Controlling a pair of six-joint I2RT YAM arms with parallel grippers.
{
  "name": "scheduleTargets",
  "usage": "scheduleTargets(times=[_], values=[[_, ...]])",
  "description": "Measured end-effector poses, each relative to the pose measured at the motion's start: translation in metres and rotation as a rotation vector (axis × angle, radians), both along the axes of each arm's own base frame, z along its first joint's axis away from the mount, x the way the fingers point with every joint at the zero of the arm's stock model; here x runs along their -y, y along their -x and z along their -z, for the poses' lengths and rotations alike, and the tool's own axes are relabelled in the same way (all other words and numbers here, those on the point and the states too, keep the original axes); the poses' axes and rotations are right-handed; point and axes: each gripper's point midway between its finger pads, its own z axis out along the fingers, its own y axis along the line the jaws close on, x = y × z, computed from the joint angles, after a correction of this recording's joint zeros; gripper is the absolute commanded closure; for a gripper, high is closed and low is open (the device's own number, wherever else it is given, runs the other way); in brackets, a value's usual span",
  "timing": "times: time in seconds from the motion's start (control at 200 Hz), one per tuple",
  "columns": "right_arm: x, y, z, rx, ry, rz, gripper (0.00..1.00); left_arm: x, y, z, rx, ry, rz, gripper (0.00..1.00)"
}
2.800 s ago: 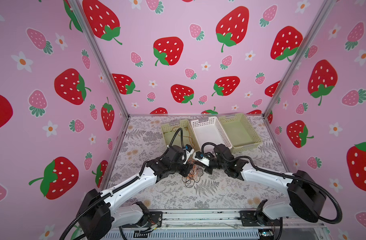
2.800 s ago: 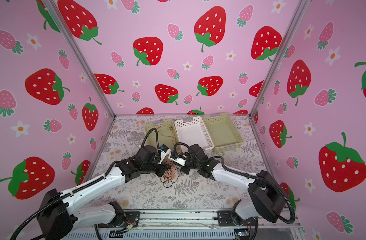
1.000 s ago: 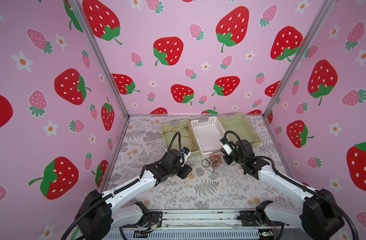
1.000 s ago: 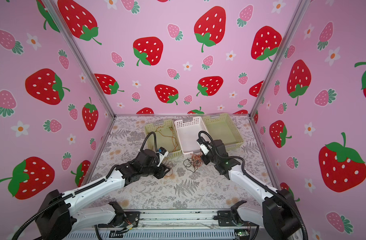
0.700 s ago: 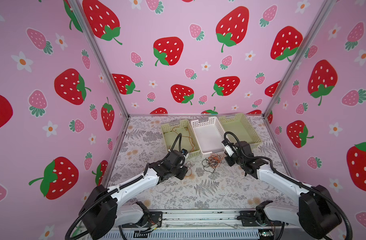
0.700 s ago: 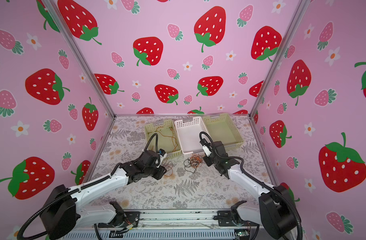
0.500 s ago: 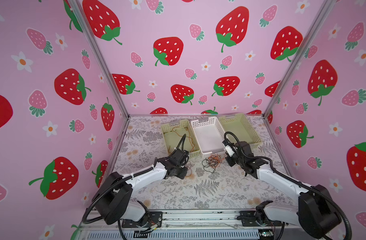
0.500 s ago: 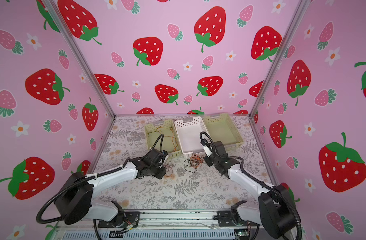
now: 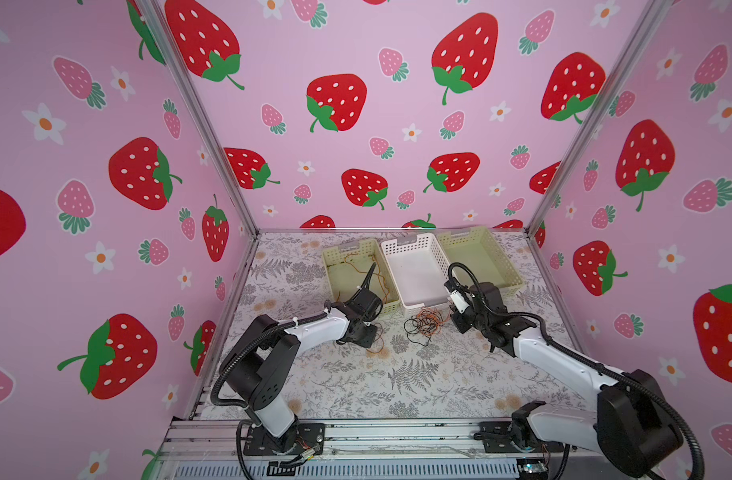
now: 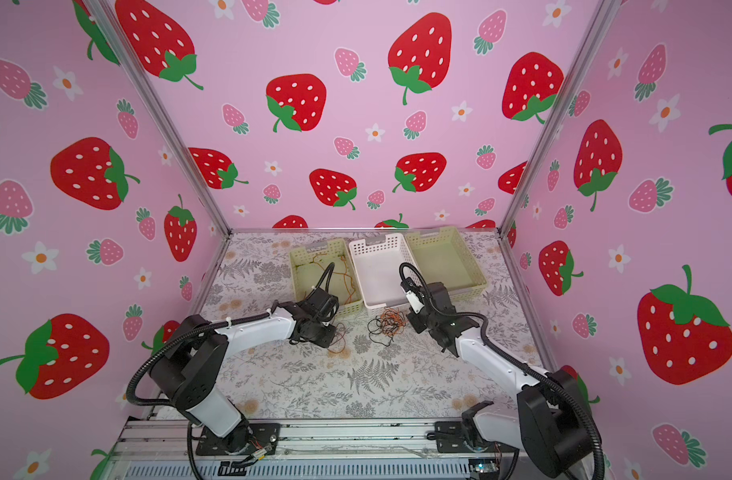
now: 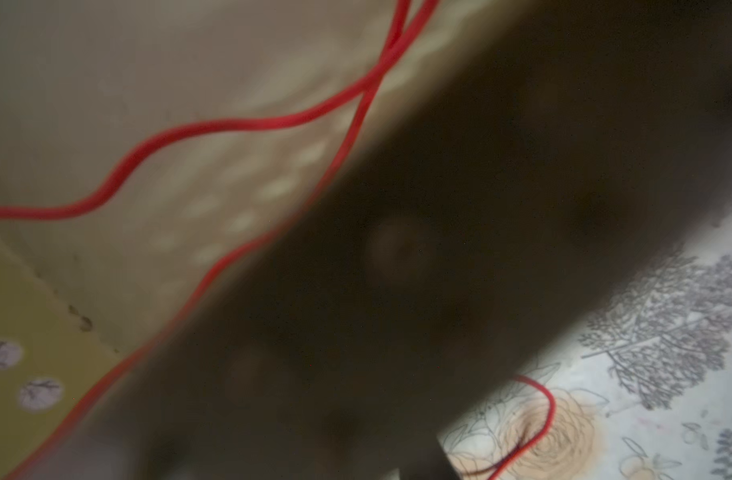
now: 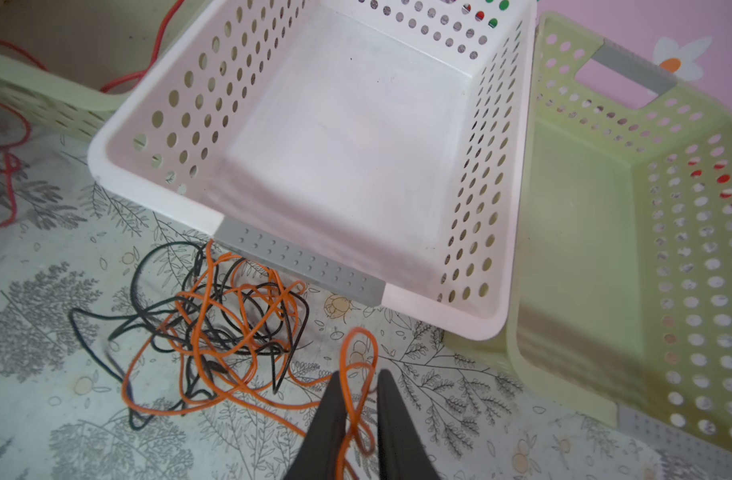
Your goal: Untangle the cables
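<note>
On the fern-printed table (image 9: 356, 386) stand three rectangular, hole-punched plastic baskets in a row: a white basket (image 9: 414, 245) between a left green basket (image 9: 347, 245) and a right green basket (image 9: 493, 253). Of the two claws, the right gripper (image 12: 358, 374) has slim dark fingers slightly parted around a loose loop of orange cable (image 12: 198, 316), while the left gripper (image 9: 368, 332), at the left green basket's front wall, is too blurred in its wrist view to tell whether it is open or closed. There are three thin, floppy wires: the orange cable and a black cable (image 12: 102, 316) are knotted together on the table before the white basket, and a red cable (image 11: 231, 123) trails from the left green basket onto the table.

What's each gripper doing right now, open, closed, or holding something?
Left gripper: cannot tell; its wrist view is too blurred.
Right gripper: open a little; a loop of the orange cable lies loose in the gap.
</note>
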Motion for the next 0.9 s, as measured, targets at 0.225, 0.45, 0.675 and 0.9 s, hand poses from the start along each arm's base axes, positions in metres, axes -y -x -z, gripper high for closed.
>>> scheduleTargets(times=[0.225,0.45,0.675,0.9], values=[[0.001,0.001,0.001,-0.007,0.006,0.003,0.65,0.005,0.005,-0.001,-0.029,0.041,0.021,1.00],[0.003,0.000,-0.001,-0.002,0.013,0.014,0.61,0.004,0.024,-0.023,-0.025,0.076,0.046,1.00],[0.009,-0.003,-0.007,0.019,0.022,0.043,0.56,0.014,0.037,-0.086,0.080,0.163,0.082,1.00],[0.013,-0.003,-0.017,0.038,0.009,0.061,0.52,0.023,0.028,-0.161,0.206,0.265,0.070,1.00]])
